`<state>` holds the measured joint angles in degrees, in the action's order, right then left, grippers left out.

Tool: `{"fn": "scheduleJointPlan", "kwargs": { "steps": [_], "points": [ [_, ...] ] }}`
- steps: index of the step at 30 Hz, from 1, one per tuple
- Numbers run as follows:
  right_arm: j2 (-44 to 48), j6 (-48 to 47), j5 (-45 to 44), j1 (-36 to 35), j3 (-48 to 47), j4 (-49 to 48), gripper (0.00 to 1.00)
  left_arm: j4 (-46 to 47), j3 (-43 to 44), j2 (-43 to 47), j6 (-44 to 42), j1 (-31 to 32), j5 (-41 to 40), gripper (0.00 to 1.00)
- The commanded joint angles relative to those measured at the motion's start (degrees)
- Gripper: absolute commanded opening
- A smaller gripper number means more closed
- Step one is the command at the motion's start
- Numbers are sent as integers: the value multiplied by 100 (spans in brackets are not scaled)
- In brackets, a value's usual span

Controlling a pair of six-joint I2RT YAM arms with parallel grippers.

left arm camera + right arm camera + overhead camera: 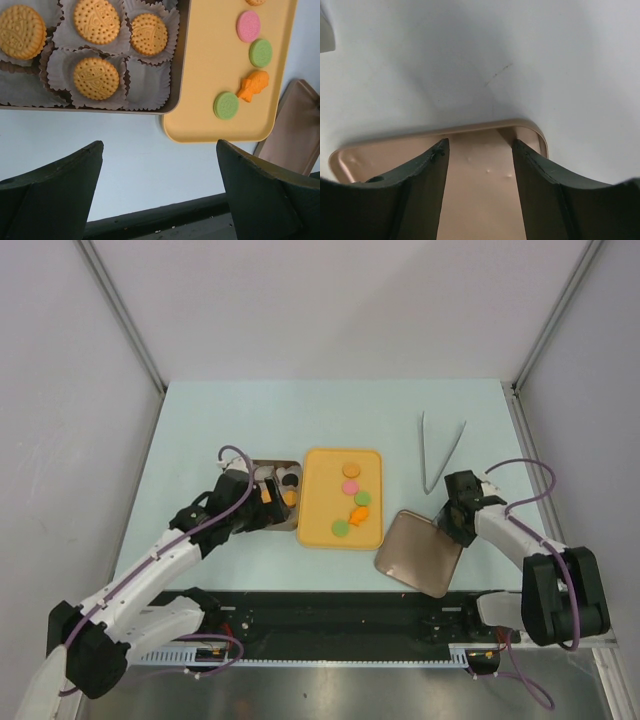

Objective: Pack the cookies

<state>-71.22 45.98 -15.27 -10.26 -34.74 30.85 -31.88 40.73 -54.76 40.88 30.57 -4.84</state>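
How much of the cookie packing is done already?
About half. At least four tan round cookies sit in white paper cups in the metal tin. Neither hand holds anything: the left hand is open near the tin, the right hand open over the flat copper-coloured lid. Still left: five cookies on the yellow rectangular tray, some empty cups, and the lid is not on.

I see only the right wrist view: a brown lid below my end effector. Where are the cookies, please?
Observer: Five cookies lie on a yellow tray, left of the lid.
Operator: Is any cookie packed?
Observer: Yes. The tin beside the tray holds four tan cookies in paper cups.
Operator: Where is the other arm?
Observer: The left end effector is open, at the tin's edge.
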Motion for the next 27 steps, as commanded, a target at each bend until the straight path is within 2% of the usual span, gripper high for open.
{"fn": "scheduleJointPlan", "kwargs": {
  "steps": [1,13,19,27],
  "points": [
    [-304,-256,6,68,-173,-597,58,15,269,1,-10,230,-359,100],
    [-1341,-528,243,657,-726,-1266,57,-3,348,-245,78,529,-570,100],
    [-2052,-598,287,701,-1368,-1345,57,-29,383,-342,51,591,-650,100],
    [-2879,-826,235,815,-2684,-1082,58,-3,374,-404,43,608,-650,100]
  ]
}}
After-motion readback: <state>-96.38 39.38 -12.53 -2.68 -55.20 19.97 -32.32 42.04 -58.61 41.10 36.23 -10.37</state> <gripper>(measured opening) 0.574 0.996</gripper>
